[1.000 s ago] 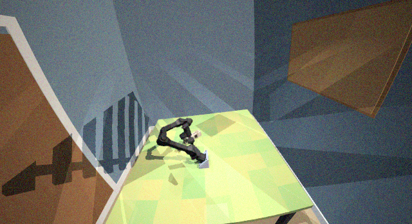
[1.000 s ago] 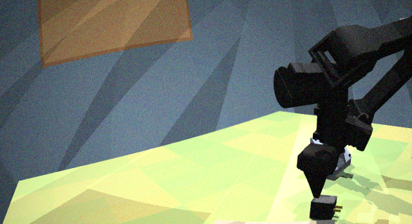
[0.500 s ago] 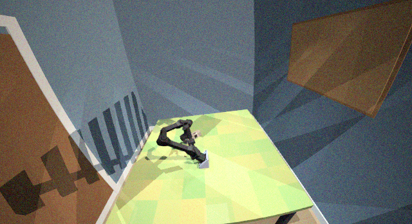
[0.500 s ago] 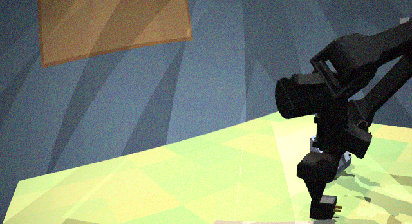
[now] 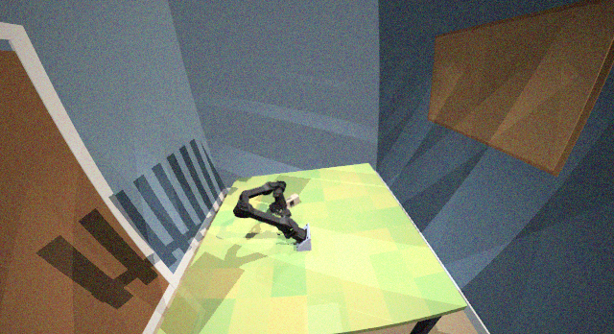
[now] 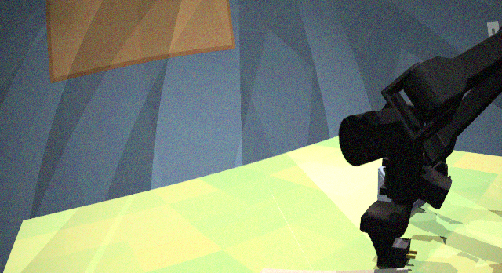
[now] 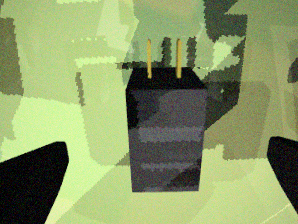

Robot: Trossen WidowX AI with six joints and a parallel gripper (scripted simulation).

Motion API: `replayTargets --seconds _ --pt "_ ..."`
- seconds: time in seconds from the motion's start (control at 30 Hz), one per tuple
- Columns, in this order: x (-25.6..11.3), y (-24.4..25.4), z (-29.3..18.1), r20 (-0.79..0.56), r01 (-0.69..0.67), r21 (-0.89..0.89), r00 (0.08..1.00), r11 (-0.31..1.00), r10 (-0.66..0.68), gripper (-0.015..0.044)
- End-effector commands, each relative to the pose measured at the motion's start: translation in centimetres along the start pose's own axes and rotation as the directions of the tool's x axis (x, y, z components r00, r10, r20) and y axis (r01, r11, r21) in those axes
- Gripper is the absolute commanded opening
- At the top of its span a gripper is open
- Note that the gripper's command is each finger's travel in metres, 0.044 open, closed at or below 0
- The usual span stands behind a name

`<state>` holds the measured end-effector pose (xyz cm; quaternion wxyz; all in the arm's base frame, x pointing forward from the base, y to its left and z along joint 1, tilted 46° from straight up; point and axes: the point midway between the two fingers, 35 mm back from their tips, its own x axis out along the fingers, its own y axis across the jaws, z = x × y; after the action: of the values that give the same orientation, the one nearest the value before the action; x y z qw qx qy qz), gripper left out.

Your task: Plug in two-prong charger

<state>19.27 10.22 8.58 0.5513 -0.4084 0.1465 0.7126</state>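
Note:
The dark two-prong charger (image 7: 167, 140) (image 6: 401, 245) lies on the table. In the wrist view its two gold prongs point toward the top of the picture; in the exterior view they point right. My gripper (image 7: 168, 149) (image 6: 394, 259) is open and empty, with one finger out on each side of the charger, clear of its sides in the wrist view. In the exterior view a finger hides part of the charger; in the top view I cannot make it out. The white power strip (image 5: 293, 200) (image 6: 298, 271) is partly behind the arm in the top view; its right outlet cannot be told apart.
The arm's pale angled base bracket (image 5: 304, 246) stands on the patterned green and yellow table (image 5: 365, 257). The arm arches from it over the table. The power strip is at the bottom edge of the exterior view, close by the gripper. A brown board (image 5: 508, 84) (image 6: 141, 26) hangs on the wall.

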Motion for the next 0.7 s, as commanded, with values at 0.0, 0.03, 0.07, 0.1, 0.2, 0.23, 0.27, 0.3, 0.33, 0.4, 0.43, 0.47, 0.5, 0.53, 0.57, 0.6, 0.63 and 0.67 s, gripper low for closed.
replayTargets --seconds 0.0,0.03,0.07,0.1,0.2,0.23,0.27,0.3,0.33,0.4,0.43,0.47,0.5,0.53,0.57,0.6,0.63,0.67 --pt "0.8 0.1 0.1 0.005 0.001 0.005 1.0 1.0 -0.001 0.044" --pt "0.9 0.1 0.1 0.005 0.001 0.005 1.0 1.0 -0.001 0.044" --pt "1.1 0.1 0.1 0.005 0.001 0.005 1.0 1.0 -0.001 0.044" --pt "1.3 0.1 0.2 0.005 0.001 0.005 1.0 1.0 -0.001 0.044" --pt "1.7 0.1 0.2 0.006 0.001 0.005 1.0 1.0 -0.001 0.044" --pt "1.9 0.1 0.3 0.007 0.001 0.005 1.0 1.0 -0.001 0.044" --pt "2.1 0.1 0.3 0.007 0.002 0.005 1.0 1.0 -0.002 0.044" --pt "2.2 0.1 0.3 0.007 0.002 0.005 1.0 1.0 -0.002 0.044" --pt "2.4 0.1 0.3 0.008 0.002 0.005 1.0 1.0 -0.002 0.044" --pt "2.7 0.1 0.4 0.009 0.002 0.005 1.0 1.0 -0.002 0.044" --pt "2.8 0.1 0.4 0.009 0.002 0.005 1.0 1.0 -0.002 0.044" --pt "2.9 0.1 0.4 0.009 0.002 0.005 1.0 1.0 -0.002 0.044" --pt "2.9 0.2 0.4 0.009 0.002 0.005 1.0 1.0 -0.002 0.044" --pt "2.9 0.2 0.4 0.009 0.002 0.005 1.0 1.0 -0.002 0.044" --pt "2.6 0.1 0.4 0.004 0.001 -0.001 1.0 1.0 -0.001 0.0414" --pt "2.6 0.1 0.4 0.004 0.001 -0.001 1.0 1.0 -0.001 0.0387" --pt "2.6 0.1 0.4 0.004 0.001 -0.001 1.0 1.0 -0.001 0.0361" --pt "2.6 0.1 0.4 0.004 0.001 -0.001 1.0 1.0 -0.001 0.0335"
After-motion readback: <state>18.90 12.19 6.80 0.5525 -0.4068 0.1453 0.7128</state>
